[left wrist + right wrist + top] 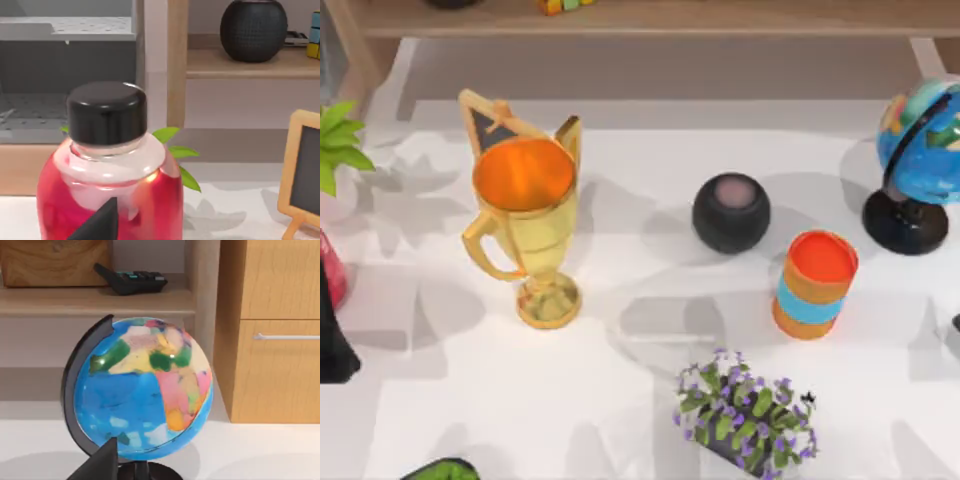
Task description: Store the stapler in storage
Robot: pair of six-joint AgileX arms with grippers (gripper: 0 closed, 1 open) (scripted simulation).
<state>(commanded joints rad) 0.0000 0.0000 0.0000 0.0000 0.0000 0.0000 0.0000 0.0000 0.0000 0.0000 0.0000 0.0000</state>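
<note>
The stapler is out of view. A wooden cabinet [272,300] with a drawer and its metal handle [287,336] stands behind the table at the right, beside an open wooden shelf [95,300]. A dark part of my left gripper [97,224] shows just in front of a red bottle [107,180] with a black cap, at the table's left edge. My left arm [332,345] is the dark shape there. My right gripper [100,464] sits close in front of the blue globe [142,395] at the table's right side.
On the white table stand a gold trophy [525,225], a black round speaker [731,212], an orange and blue cup [815,283], a purple-flowered plant [745,415] and the globe [920,165]. A green and black thing [442,468] is cut by the front edge. A small chalkboard [302,180] stands nearby.
</note>
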